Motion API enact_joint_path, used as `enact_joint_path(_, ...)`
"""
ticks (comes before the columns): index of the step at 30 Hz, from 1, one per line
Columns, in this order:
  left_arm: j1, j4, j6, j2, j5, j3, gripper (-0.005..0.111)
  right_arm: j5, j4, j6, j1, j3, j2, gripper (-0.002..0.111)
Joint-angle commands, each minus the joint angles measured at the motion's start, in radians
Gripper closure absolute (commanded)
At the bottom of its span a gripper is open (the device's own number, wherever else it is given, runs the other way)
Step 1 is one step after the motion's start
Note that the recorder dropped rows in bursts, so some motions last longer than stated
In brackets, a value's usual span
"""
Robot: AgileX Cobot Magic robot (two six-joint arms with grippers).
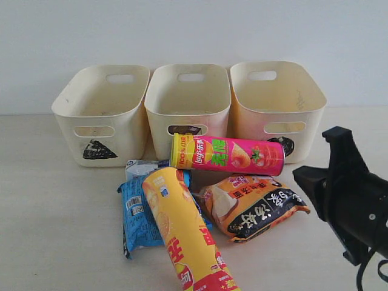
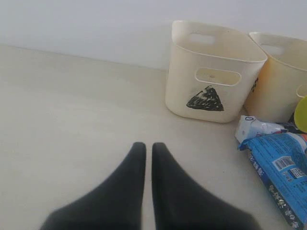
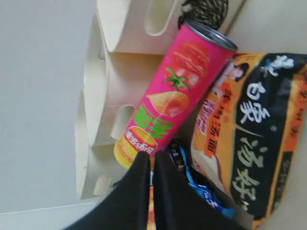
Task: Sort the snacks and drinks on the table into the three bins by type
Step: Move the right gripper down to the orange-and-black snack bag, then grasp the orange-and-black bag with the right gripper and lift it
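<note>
Three cream bins stand in a row at the back: triangle bin (image 1: pixel 103 112) (image 2: pixel 211 72), middle bin (image 1: pixel 189 100), right bin (image 1: pixel 276 100). In front lie a pink chip tube (image 1: pixel 227 154) (image 3: pixel 177 91), a yellow chip tube (image 1: pixel 182 230), a blue bag (image 1: pixel 138 215) (image 2: pixel 283 167), an orange-black bag (image 1: pixel 254 206) (image 3: pixel 254 143) and a white-and-blue carton (image 1: pixel 142 167) (image 2: pixel 254 128). No purple box shows. My right gripper (image 1: pixel 300 174) (image 3: pixel 149 155) is shut and empty, right of the orange-black bag and pointing at the pile. My left gripper (image 2: pixel 145 146) is shut over bare table, left of the triangle bin.
The table (image 1: pixel 48 200) is a pale beige surface against a white wall. The marks on the middle and right bins are partly hidden behind the pink tube. The snacks overlap in one heap, with the yellow tube lying across the blue bag.
</note>
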Motion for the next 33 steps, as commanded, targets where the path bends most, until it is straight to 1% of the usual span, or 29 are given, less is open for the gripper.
enact_joint_path(1,0.001,0.002,0.006,-0.003,0.001,0.004,0.102,0.041,-0.024,0.017,0.000,0.028,0.004,0.108)
enact_joint_path(3,0.001,0.002,0.006,-0.003,0.001,0.004,0.102,0.075,-0.024,0.015,0.000,0.036,0.004,0.108)
enact_joint_path(5,0.001,0.002,0.006,-0.003,0.001,0.004,0.102,0.083,-0.027,0.015,0.000,0.043,0.013,0.103)
enact_joint_path(7,0.001,0.002,0.006,-0.003,0.001,0.004,0.102,0.100,-0.031,0.023,0.000,0.043,0.032,0.091)
enact_joint_path(9,0.001,0.002,0.006,-0.003,0.001,0.004,0.102,0.105,-0.032,0.040,0.000,0.043,0.063,0.074)
enact_joint_path(11,0.001,0.002,0.006,-0.003,0.001,0.004,0.102,0.101,-0.032,0.047,0.000,0.043,0.099,0.059)
enact_joint_path(12,0.001,0.002,0.006,-0.003,0.001,0.004,0.102,0.097,-0.032,0.059,0.000,0.043,0.122,0.054)
enact_joint_path(13,0.001,0.002,0.006,-0.003,0.001,0.004,0.102,0.090,-0.043,0.081,0.000,0.043,0.146,0.051)
enact_joint_path(18,0.001,0.002,0.006,-0.003,0.001,0.004,0.102,-0.084,-0.209,0.280,0.000,0.038,0.284,0.050)
enact_joint_path(21,0.001,0.002,0.006,-0.003,0.001,0.004,0.102,-0.149,-0.233,0.328,0.000,0.025,0.375,0.042)
enact_joint_path(23,0.001,0.002,0.006,-0.003,0.001,0.004,0.102,-0.193,-0.258,0.348,0.000,0.011,0.432,0.040)
enact_joint_path(33,0.001,0.002,0.006,-0.003,0.001,0.004,0.102,-0.204,-0.234,0.367,-0.002,-0.118,0.586,0.040)
